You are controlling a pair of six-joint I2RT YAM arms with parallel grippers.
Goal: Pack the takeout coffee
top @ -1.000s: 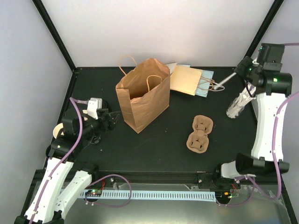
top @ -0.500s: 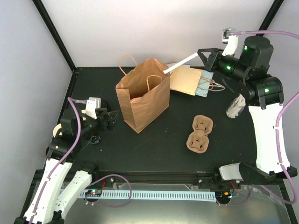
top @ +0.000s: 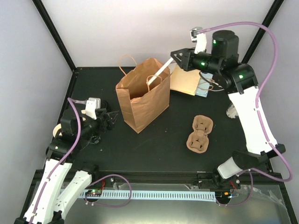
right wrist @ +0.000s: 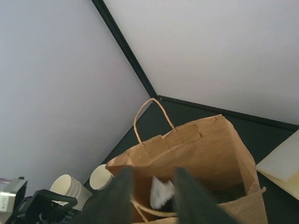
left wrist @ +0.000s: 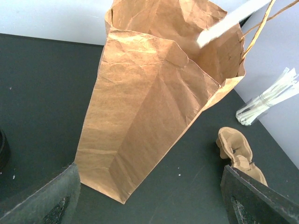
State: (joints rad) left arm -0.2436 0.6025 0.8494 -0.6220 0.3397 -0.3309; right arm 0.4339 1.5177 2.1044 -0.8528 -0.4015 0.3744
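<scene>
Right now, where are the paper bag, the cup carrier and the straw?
paper bag (top: 145,106): top view, front wall.
cup carrier (top: 200,134): top view, its middle.
straw (top: 160,71): top view, mid-shaft.

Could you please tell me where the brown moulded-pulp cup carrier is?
Top view: the carrier lies on the black table, right of the upright brown paper bag, not touching it.

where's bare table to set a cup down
Bare: between paper bag and cup carrier, and the near strip of table in front of both. Crowded: left gripper beside the cups; back right, flat bags by the right gripper holding a white stick.
</scene>
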